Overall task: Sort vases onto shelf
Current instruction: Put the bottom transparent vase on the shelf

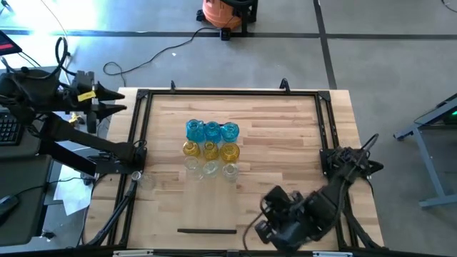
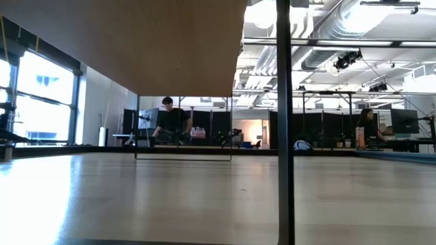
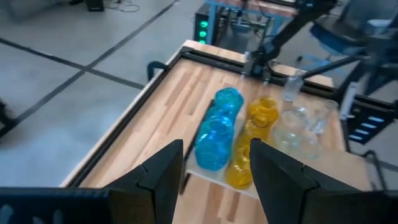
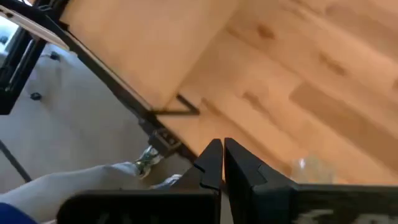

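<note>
Several small glass vases stand bunched at the table's middle in three rows: blue (image 1: 211, 130) farthest, yellow (image 1: 211, 150) in the middle, clear (image 1: 211, 169) nearest. In the left wrist view they stand on their bases on a thin pale panel, the shelf (image 3: 214, 177). My left gripper (image 1: 118, 100) (image 3: 216, 148) hangs open, off the table's far left corner, pointing at the vases from a distance. My right gripper (image 1: 265, 228) (image 4: 221, 147) is shut on nothing, above the table's near edge, right of the middle.
Black frame rails (image 1: 228, 93) run round the tabletop. A short dark strip (image 1: 207, 230) lies near the front edge. Bare plank surface lies right of the vases (image 1: 285, 150). In the low view a dark upright post (image 2: 283, 136) stands close, with people in the room behind.
</note>
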